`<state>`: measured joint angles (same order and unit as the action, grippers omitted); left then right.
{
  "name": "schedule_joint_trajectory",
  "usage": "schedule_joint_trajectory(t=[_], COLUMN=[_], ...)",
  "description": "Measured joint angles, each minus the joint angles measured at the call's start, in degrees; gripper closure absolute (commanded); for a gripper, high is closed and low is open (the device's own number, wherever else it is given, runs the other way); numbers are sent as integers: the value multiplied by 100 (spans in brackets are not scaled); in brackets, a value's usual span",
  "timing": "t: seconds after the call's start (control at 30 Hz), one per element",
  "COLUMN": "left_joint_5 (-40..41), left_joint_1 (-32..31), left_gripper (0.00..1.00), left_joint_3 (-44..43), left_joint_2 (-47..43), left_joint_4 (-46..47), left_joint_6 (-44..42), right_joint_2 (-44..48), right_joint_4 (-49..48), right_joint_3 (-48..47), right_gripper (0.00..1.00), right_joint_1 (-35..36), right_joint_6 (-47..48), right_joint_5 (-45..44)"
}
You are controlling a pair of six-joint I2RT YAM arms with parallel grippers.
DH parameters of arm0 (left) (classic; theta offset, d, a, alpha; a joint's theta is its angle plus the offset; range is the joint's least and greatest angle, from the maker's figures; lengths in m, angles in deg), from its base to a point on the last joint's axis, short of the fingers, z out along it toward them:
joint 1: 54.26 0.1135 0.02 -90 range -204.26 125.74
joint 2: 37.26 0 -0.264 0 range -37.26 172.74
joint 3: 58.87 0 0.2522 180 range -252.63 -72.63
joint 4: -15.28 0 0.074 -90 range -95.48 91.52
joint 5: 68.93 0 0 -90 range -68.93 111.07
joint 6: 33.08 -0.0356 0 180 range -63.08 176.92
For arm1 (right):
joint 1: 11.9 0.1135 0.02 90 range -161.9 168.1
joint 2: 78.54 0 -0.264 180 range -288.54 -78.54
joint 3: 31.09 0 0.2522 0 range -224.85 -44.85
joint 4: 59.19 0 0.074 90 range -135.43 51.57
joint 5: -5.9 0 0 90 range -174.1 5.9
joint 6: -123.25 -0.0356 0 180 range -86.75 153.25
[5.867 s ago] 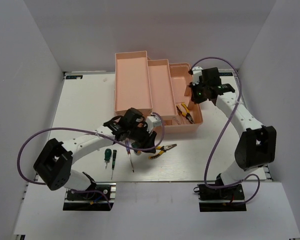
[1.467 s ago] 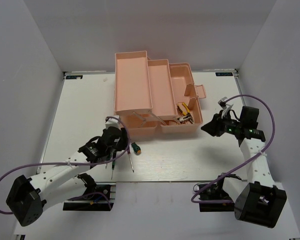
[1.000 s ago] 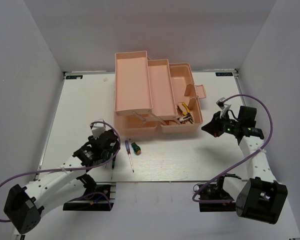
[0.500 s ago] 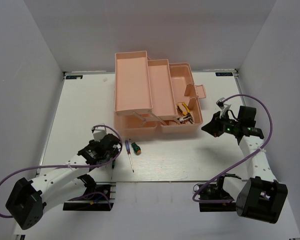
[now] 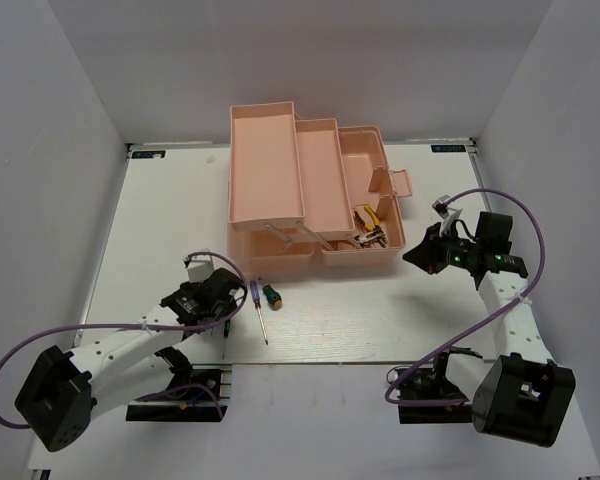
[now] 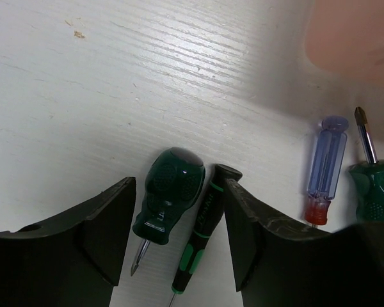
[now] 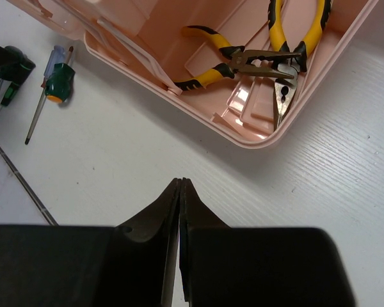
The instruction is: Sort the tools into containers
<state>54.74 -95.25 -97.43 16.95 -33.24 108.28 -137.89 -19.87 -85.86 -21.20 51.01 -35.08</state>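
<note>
My left gripper (image 6: 179, 187) is open and low over the table, its jaws standing either side of two screwdrivers. One is a stubby dark green screwdriver (image 6: 169, 192); the other, a slim black-and-green one (image 6: 203, 225), lies against the right finger (image 6: 243, 230). A blue-handled screwdriver (image 6: 325, 163) and a green one with an orange cap (image 5: 271, 295) lie just to the right. Two yellow-handled pliers (image 7: 225, 69) (image 7: 296, 39) rest in the bottom of the peach-pink toolbox (image 5: 266, 165). My right gripper (image 7: 180, 181) is shut and empty, hovering beside the box's near right corner.
The toolbox trays stand fanned open at the back centre, with a lid flap (image 5: 400, 183) sticking out on the right. The table's near edge (image 5: 310, 364) runs just in front of the left gripper (image 5: 216, 303). White walls enclose both sides.
The left gripper has settled slightly right over the two screwdrivers and its jaws have widened a little. The right arm has moved back from over the toolbox.
</note>
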Motion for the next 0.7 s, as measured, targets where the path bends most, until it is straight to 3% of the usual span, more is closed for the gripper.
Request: schedule_joint_trajectory(t=[0.7], left_joint_5=[-173], left_joint_1=[0], left_gripper=[37], left_joint_3=[0], left_joint_2=[398], left_joint_4=[-258], left_joint_6=[409], right_joint_2=[68], right_joint_4=[0], right_joint_3=[-2], right_gripper=[92], right_joint_1=[-11], right_joint_6=[-39], right_joint_5=[48])
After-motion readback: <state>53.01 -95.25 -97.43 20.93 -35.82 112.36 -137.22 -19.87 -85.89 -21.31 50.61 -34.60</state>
